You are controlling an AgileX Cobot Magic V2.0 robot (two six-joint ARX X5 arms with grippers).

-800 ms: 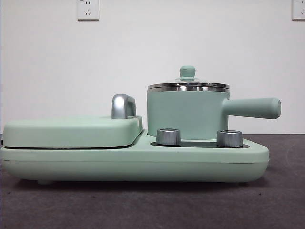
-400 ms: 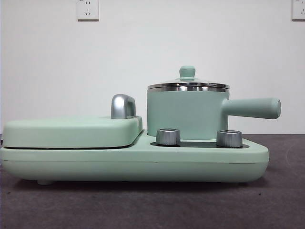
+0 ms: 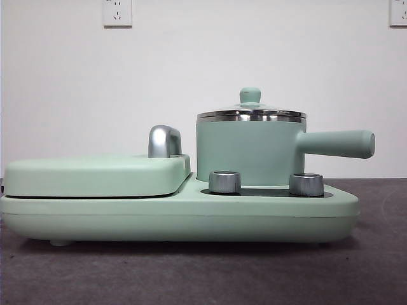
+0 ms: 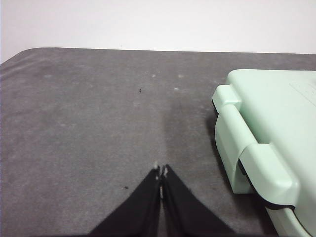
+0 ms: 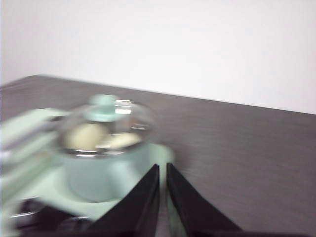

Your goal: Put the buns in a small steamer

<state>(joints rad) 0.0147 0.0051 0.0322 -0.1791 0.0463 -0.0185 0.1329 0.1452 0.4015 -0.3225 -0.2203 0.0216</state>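
While lidded, steamer (image 5: pixel 101 163) beside right hand (image 5: pixel 163 170)

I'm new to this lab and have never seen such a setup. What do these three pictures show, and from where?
A two-armed robot works at a dark table. One picture looks level across the table at a green cooker carrying a lidded pot beside a closed grill plate. The other two come from cameras on the wrists. The left gripper is shut, holding nothing, beside the cooker. The right gripper, nearly shut and empty, is near the pot; this view is blurred, but pale buns seem to show through the glass lid.
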